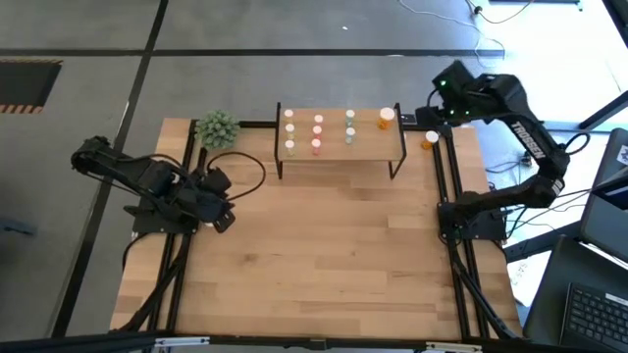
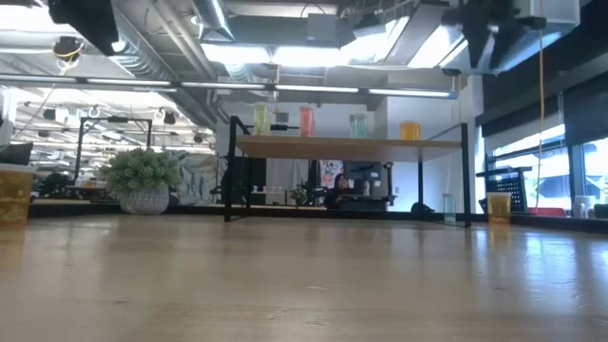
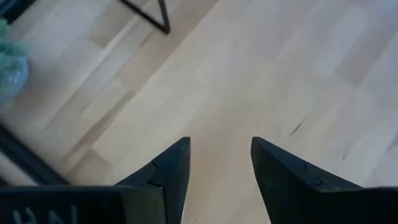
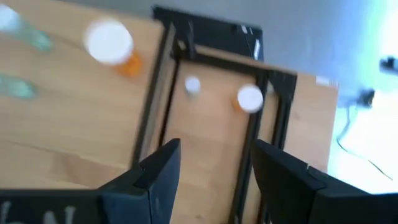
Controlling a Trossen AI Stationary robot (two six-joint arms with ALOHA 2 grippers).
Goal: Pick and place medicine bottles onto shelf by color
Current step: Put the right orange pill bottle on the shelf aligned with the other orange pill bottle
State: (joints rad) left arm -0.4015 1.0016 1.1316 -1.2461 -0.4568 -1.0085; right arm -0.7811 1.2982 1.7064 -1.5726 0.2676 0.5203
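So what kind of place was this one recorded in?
Probably an open lab or office floor: exposed ceiling ducts, a person at a desk beyond the wooden table, and a laptop beside the rig.

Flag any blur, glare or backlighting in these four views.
High view: sharp, evenly lit. Low view: bright ceiling lights behind the shelf leave the bottles backlit. Left wrist view: clear, soft shadow under the open left claw. Right wrist view: motion-blurred, orange bottle smeared, window glare beside the right claw.

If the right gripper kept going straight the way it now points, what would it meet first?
Probably the bare wooden tabletop beside the shelf, just short of the small orange white-capped bottle; the open right gripper holds nothing, though depth is unclear.
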